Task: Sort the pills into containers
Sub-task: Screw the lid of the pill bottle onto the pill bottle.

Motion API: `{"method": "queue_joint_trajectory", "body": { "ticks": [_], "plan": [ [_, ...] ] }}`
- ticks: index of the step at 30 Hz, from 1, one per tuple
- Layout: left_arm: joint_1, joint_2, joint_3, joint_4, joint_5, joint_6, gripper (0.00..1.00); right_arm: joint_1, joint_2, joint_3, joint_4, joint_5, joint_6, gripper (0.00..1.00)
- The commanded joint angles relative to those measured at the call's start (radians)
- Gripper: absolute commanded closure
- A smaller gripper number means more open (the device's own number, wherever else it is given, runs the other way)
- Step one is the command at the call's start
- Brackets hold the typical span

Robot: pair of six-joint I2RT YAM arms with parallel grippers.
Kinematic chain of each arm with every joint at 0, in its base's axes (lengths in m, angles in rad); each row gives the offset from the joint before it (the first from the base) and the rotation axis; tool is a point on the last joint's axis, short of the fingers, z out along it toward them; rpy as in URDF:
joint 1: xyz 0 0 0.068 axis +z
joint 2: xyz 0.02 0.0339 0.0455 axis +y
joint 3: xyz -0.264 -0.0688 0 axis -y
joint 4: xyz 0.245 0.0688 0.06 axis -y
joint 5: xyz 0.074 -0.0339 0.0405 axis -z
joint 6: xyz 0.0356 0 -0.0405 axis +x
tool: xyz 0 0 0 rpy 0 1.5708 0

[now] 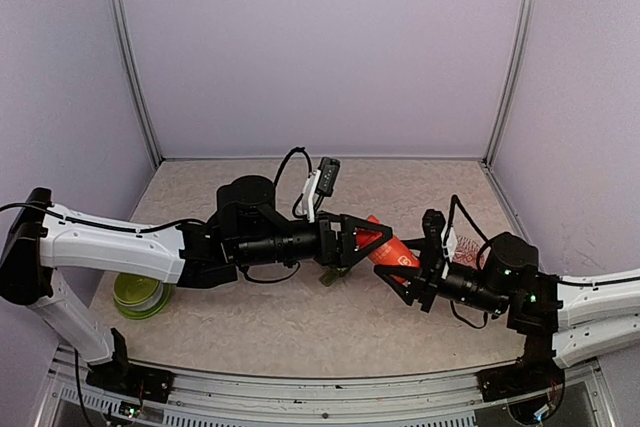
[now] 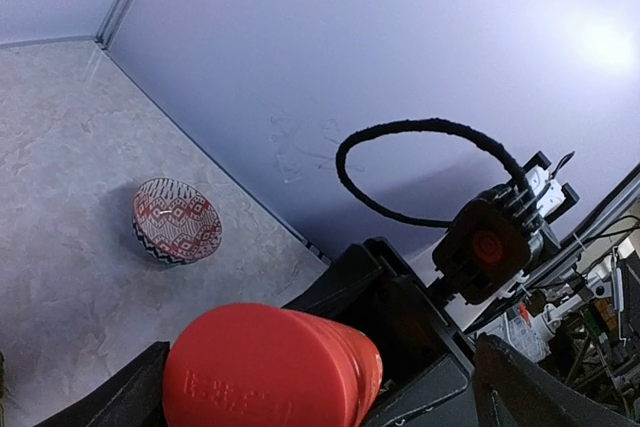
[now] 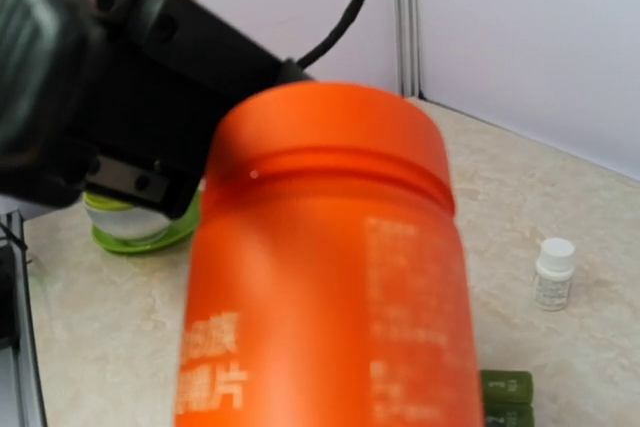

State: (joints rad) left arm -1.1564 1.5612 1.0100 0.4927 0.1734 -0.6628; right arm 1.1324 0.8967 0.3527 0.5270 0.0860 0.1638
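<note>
A red bottle (image 1: 388, 247) hangs tilted above the table's middle, between my two arms. My right gripper (image 1: 418, 265) is shut on its body, and the bottle (image 3: 330, 277) fills the right wrist view and hides the fingers. My left gripper (image 1: 352, 240) is open, its jaws standing on either side of the red cap (image 2: 262, 372) with a gap on the right side. The dark green containers (image 3: 506, 395) lie on the table below, with only a corner showing. No pills are in view.
A lime-green bowl (image 1: 140, 294) sits at the left near the left arm. A red-patterned bowl (image 2: 177, 220) stands by the right wall. A small white bottle (image 3: 553, 272) stands on the table beyond the containers. Walls close in the back and both sides.
</note>
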Motion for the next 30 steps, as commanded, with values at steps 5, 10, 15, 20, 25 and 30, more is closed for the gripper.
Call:
{"method": "queue_joint_trajectory", "body": {
  "ticks": [5, 10, 15, 20, 25, 30],
  "plan": [
    [-0.008, -0.007, 0.013, 0.061, 0.023, 0.008, 0.01, 0.009, 0.099, 0.031, 0.002, -0.122, 0.0, 1.0],
    [-0.006, -0.003, 0.014, 0.067, 0.031, 0.008, 0.01, 0.017, 0.143, 0.038, 0.012, -0.154, 0.001, 1.0],
    [-0.005, -0.004, 0.01, 0.068, 0.031, 0.01, 0.01, 0.028, 0.18, 0.053, 0.025, -0.18, -0.006, 1.0],
    [0.002, -0.017, -0.004, 0.069, 0.025, 0.012, 0.01, 0.032, 0.169, 0.047, 0.033, -0.183, -0.006, 1.0],
    [0.005, -0.027, -0.019, 0.06, 0.014, 0.014, 0.01, 0.032, 0.075, 0.01, 0.047, -0.148, -0.011, 1.0],
    [0.006, -0.021, -0.018, 0.027, -0.01, 0.021, 0.01, 0.032, -0.055, -0.032, 0.032, -0.099, -0.022, 1.0]
  ]
}}
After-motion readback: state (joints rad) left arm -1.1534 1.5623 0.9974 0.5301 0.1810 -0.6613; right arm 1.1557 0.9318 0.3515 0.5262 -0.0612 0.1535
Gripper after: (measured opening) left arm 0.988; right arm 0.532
